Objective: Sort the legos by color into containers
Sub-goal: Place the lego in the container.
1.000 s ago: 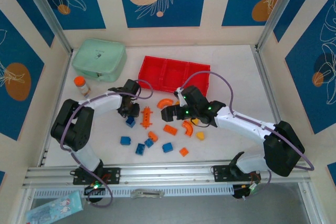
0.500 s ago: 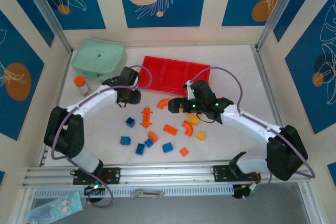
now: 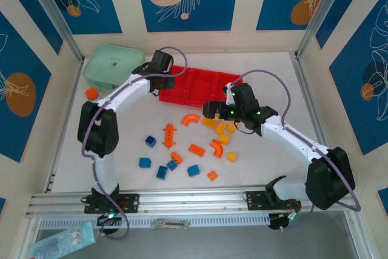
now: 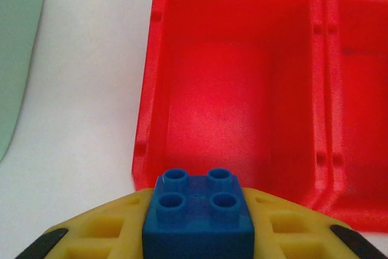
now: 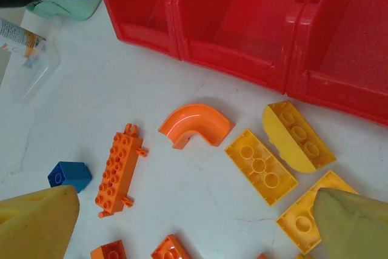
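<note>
**A:** What sat on the white counter (image 3: 254, 168)?

**B:** The biggest thing was the red three-compartment tray (image 3: 193, 84) toward the back. A mint-green box (image 3: 109, 65) stood off its left end.

**A:** And the arms?

**B:** The left gripper (image 4: 197, 227) was clamped on a blue four-stud block (image 4: 199, 210). It held the block at the near wall of the tray's left-end compartment (image 4: 236, 89). Whether the block hung over the rim or just short of it, I couldn't tell. The right gripper (image 5: 194, 235) stood wide apart, gripping nothing, above the loose pieces in front of the tray.

**A:** Which pieces?

**B:** Under it lay yellow blocks (image 5: 260, 165), hollow side up, with a yellow half-round (image 5: 297, 134) and an orange arch (image 5: 197, 124). All were near the tray's front wall. A long orange plate (image 5: 118, 171) lay left of the arch. Several blue blocks (image 3: 145, 162) were scattered nearer the arm bases.
</note>
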